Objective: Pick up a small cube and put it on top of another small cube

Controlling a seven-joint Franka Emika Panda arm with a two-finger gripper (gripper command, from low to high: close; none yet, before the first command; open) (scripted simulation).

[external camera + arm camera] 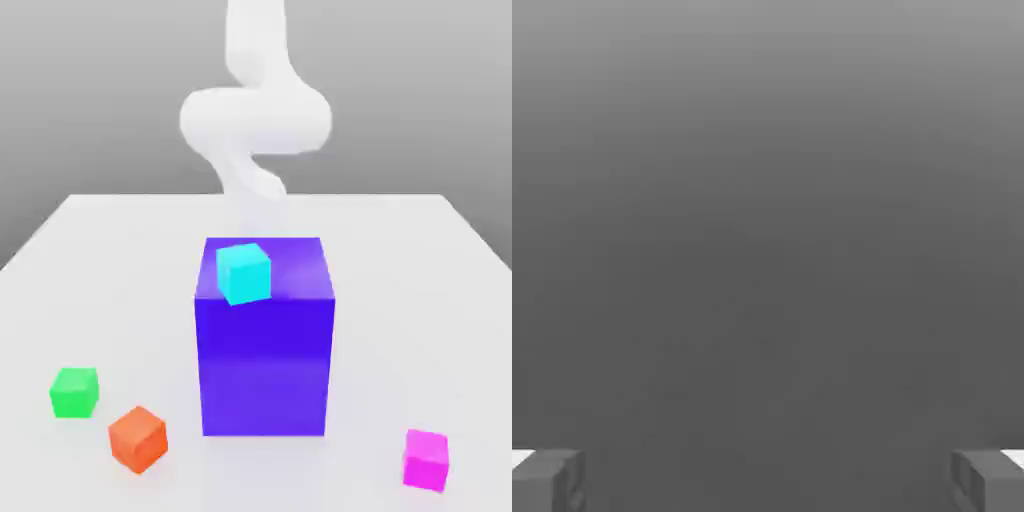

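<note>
Cyan cube (244, 274): atop blue-purple block (264, 366), front edge | magenta cube (426, 461): on table (385, 340) | claw (768, 482): spread wide

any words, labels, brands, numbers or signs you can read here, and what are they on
None: no text, label, brand, number or sign can be read on the cubes, the blue block, the arm or the table.

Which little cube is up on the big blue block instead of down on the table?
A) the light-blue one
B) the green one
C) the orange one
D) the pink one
A: the light-blue cube shows against the top of the big blue block, while the other three sit on the table.
</note>
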